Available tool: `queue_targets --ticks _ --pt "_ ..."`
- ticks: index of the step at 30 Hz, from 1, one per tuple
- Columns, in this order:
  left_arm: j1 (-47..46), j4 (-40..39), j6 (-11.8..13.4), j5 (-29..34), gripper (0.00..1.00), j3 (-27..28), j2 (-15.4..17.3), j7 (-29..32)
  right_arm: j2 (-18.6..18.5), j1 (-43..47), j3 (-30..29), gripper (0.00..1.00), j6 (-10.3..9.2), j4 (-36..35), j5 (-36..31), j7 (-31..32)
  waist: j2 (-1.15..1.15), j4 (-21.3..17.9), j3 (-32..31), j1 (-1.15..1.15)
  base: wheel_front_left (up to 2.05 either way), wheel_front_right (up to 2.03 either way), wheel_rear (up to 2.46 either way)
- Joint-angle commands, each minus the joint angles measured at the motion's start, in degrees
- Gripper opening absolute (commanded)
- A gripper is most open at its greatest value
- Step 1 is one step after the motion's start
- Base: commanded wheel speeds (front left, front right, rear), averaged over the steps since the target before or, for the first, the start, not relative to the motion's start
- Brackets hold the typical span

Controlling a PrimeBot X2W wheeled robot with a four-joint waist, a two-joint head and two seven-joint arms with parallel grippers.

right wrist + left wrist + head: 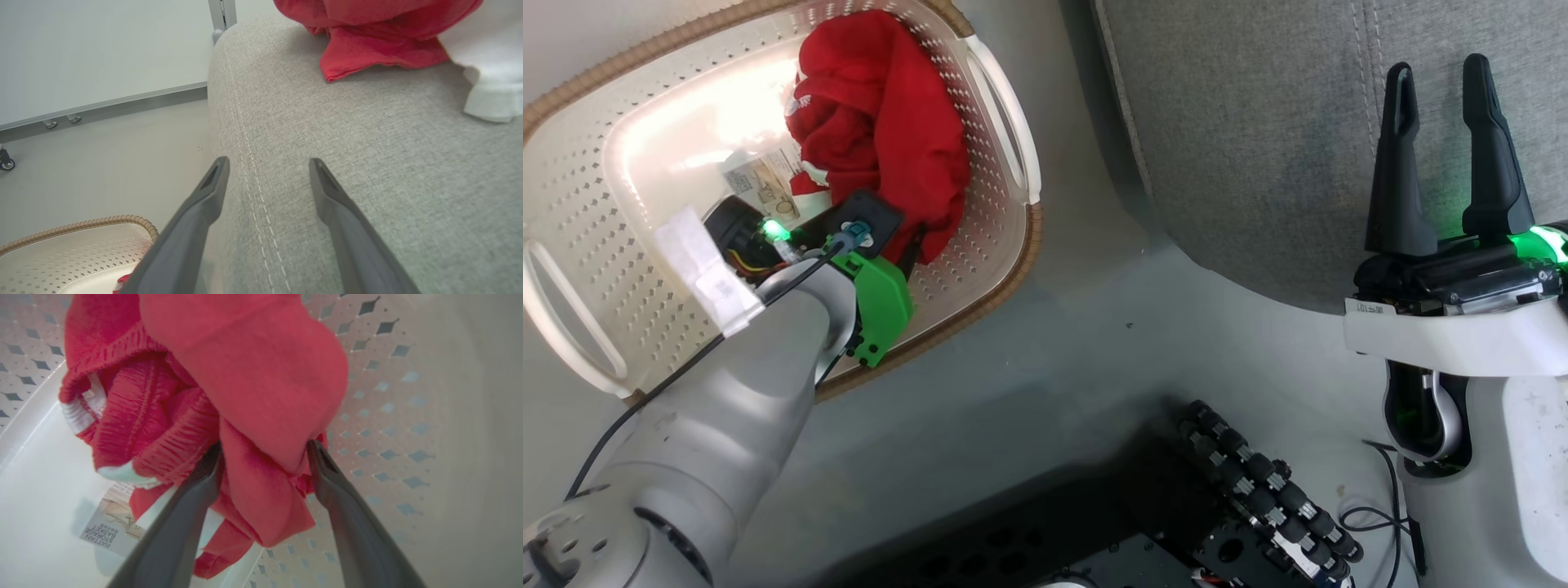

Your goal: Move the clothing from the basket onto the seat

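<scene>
Now the left gripper (263,449) sits inside the basket (596,269), jaws apart astride a fold of the red garment (882,122) heaped against one end wall. The right gripper (1441,73) hovers, jaws apart, over the seat (1258,163) edge, with a second red garment (380,45) lying on the seat beyond it.

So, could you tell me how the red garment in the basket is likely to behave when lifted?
Probably floppy: the red garment lies crumpled in soft folds, so it should drape and trail. Likely light, being soft cloth. A hanging end might drag over the basket rim.
</scene>
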Motion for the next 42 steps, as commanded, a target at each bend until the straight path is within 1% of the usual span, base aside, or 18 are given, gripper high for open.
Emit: queue_targets --ticks 1,5,8,14,19,24,26,29,32,34,35,36,37,40,42 --pt "-1.63 0.51 0.04 -0.45 1.00 -0.29 -0.50 0.32 0.10 0.32 0.16 1.00 -0.01 -0.22 0.42 -0.03 0.00 -0.26 0.76 -0.01 0.00 0.00 0.00" --pt "-3.67 2.37 0.04 -1.21 1.00 -0.81 -1.49 1.46 0.09 0.81 0.29 1.00 -0.02 -0.34 0.36 -0.03 0.00 -0.18 1.30 -0.01 0.00 0.00 0.00" --pt "-5.21 3.79 0.37 -1.57 1.00 -0.72 -2.40 3.70 0.09 1.34 0.46 1.00 -0.02 -0.66 0.50 -0.02 0.00 -0.11 1.67 -0.01 0.00 0.00 0.00" --pt "-7.36 5.03 1.26 -1.95 1.00 -0.87 -2.96 8.93 0.10 2.82 1.04 1.00 -0.02 -1.44 0.34 -0.01 0.00 -0.14 2.25 -0.01 0.00 0.00 0.00" --pt "-8.49 5.26 1.70 -2.73 1.00 -0.48 -3.38 11.79 0.10 4.30 1.08 1.00 -0.03 -2.10 -0.10 0.03 0.00 -0.15 2.50 -0.01 0.00 0.00 0.00" --pt "-8.69 5.36 1.35 -5.63 1.00 1.77 -3.73 13.72 0.10 5.36 1.14 1.00 -0.05 -2.75 -0.13 0.04 0.00 -0.22 2.80 -0.01 0.00 0.00 0.00" --pt "-8.66 5.38 1.72 -6.64 1.00 2.73 -3.71 14.70 0.10 6.26 1.11 1.00 -0.05 -3.12 -0.14 0.04 0.00 -0.21 2.82 -0.01 0.00 0.00 0.00" --pt "-8.64 5.38 2.15 -8.59 1.00 4.32 -3.87 14.77 0.10 6.71 1.12 1.00 -0.05 -3.28 -0.30 0.04 0.00 -0.25 2.86 -0.01 0.00 0.00 0.00" --pt "-8.84 5.37 3.10 -11.79 1.00 7.51 -4.52 13.94 0.10 7.22 1.21 1.00 -0.05 -3.30 -0.51 0.04 0.00 -0.29 2.97 -0.01 0.00 0.00 0.00" --pt "-8.91 5.40 2.75 -12.59 1.00 8.03 -4.74 14.05 0.10 7.33 1.08 1.00 -0.06 -3.16 -0.55 0.05 0.00 -0.31 3.02 -0.01 0.00 0.00 0.00" --pt "-8.99 5.39 2.59 -12.64 0.98 7.99 -4.81 14.28 0.10 7.30 1.02 1.00 -0.06 -3.07 -0.58 0.05 0.00 -0.29 3.03 -0.01 0.00 0.00 0.00" --pt "-9.08 5.40 2.52 -12.70 0.64 7.89 -4.88 14.38 0.10 7.29 0.97 1.00 -0.06 -2.95 -0.58 0.05 0.00 -0.26 3.02 -0.01 0.00 0.00 0.00" --pt "-9.13 5.40 2.42 -12.77 0.00 7.85 -4.95 14.45 0.10 7.27 0.94 1.00 -0.06 -2.89 -0.63 0.05 0.00 -0.23 3.02 -0.01 0.00 0.00 0.00" --pt "-9.12 5.39 1.97 -13.08 0.00 7.79 -4.92 14.55 0.10 7.02 0.90 1.00 -0.07 -2.65 -0.72 0.06 0.00 -0.14 2.97 -0.01 0.00 0.00 0.00" --pt "-9.08 5.40 1.78 -12.94 0.00 7.54 -4.32 14.70 0.10 6.71 0.91 1.00 -0.07 -2.36 -0.78 0.06 0.00 -0.13 2.88 -0.01 0.00 0.00 0.00"
